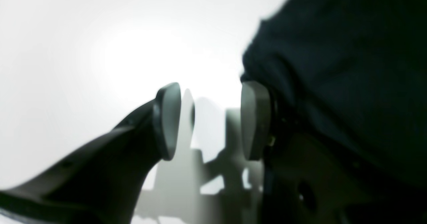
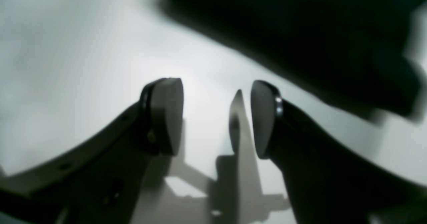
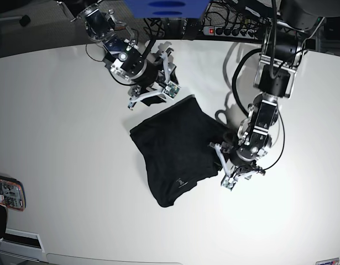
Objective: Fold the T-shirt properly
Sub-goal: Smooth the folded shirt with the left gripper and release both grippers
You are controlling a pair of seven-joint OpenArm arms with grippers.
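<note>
Two tools flank one black T-shirt (image 3: pixel 175 152), which lies crumpled in a rough folded heap near the middle of the white bench (image 3: pixel 64 127). A small light label (image 3: pixel 181 181) shows near the heap's front edge.

The left tool (image 3: pixel 228 168) sits low at the shirt's edge on the base view's right side, just beside the cloth. In the left wrist view its two pads stand apart with only bare bench and shadow between them; the dark cloth (image 1: pixel 337 77) bulks up against the outer side of one pad (image 1: pixel 255 120), and nothing is pinched.

The right tool (image 3: pixel 158 88) is at the far corner of the shirt, on the base view's left. Its pads are likewise apart in the right wrist view, with bare bench between them, and the shirt (image 2: pixel 300 33) lies just beyond the tips, not touching either pad (image 2: pixel 263 117). A power strip (image 3: pixel 236 31) rests at the bench's far edge.
</note>
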